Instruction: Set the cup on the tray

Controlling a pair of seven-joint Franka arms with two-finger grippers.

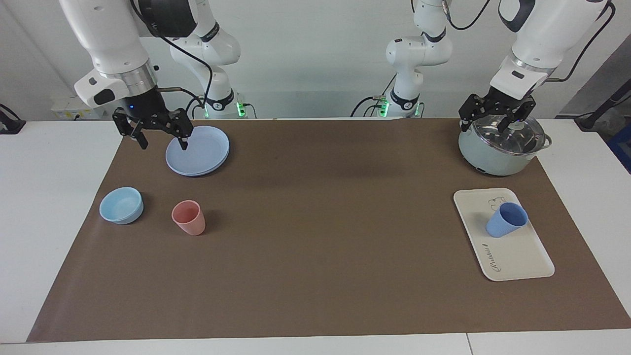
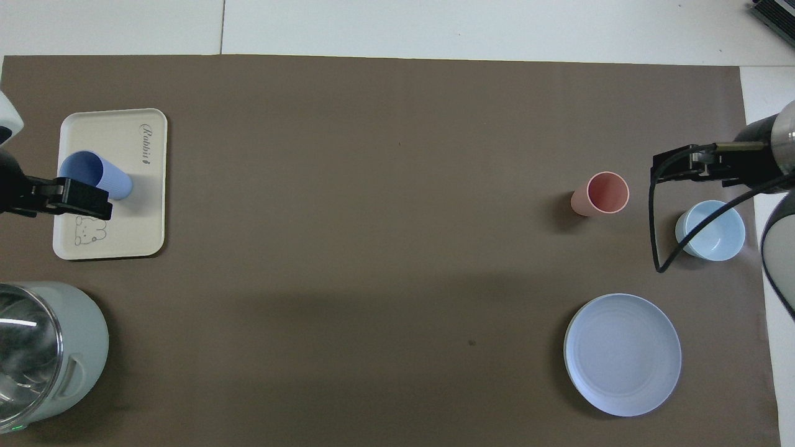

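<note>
Left tool (image 1: 494,117) raised by the cream tray, fingers apart, empty. Right tool (image 1: 160,137) up by the pink cup, likewise spread wide and empty. On the surface (image 1: 315,236): pink cup (image 1: 188,217) and light-blue bowl (image 1: 121,205) at the right arm's end; at the left arm's end, cream tray (image 1: 512,256) carrying the blue cup (image 1: 506,220), upright. Placement judged done. Only risk: a low return sweep clipping the cup and toppling it.

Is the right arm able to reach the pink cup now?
Probably yes. The right gripper hangs open, raised near the pink cup; the cup stands free on the mat, the bowl apart beside it.
</note>
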